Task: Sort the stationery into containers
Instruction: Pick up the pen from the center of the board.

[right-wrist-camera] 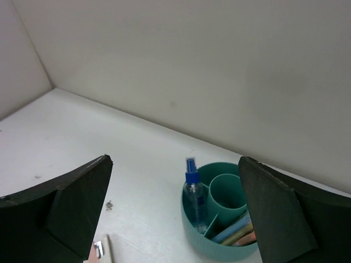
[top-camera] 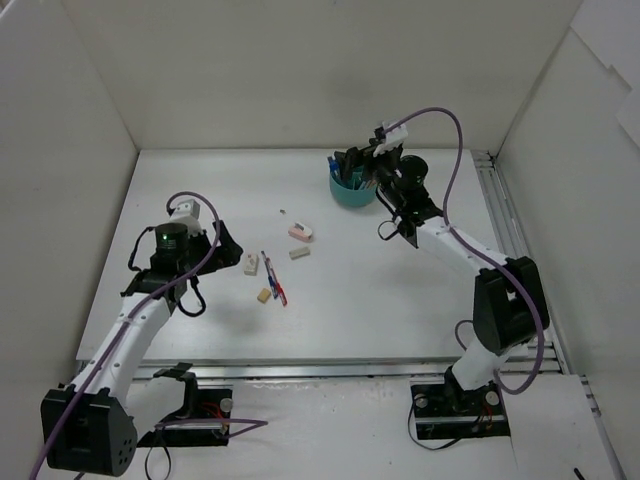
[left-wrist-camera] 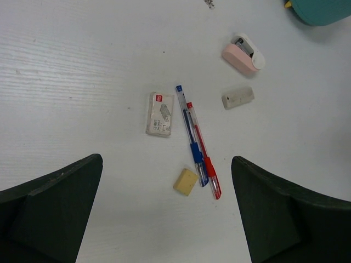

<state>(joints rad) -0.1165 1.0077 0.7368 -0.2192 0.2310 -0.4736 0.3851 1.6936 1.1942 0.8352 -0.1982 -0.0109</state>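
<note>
At the left, the left arm reaches over the tabletop. The left jaws stand wide open with nothing between them, hanging above the loose stationery. Just ahead of them a small white printed box lies flat. Right of it, a blue pen and a red pen lie side by side, close along their length, the red one reaching a little nearer the wrist camera. A tan eraser sits just beside the blue pen's grip, on its left — whether the two touch is hard to tell. Further right a greyish-white eraser lies alone. Beyond it is a pink and white stapler with a bit of metal showing.

Well apart from these, near the back edge of the tabletop, the teal cup stands upright, divided inside. One compartment holds a small clear bottle with a blue cap, upright. Beside it is a round inner compartment, and another section holds several pens or pencils leaning together. The right arm bends in over the cup — the right jaws are spread wide, grip nothing, and hang above and just beside it.
</note>
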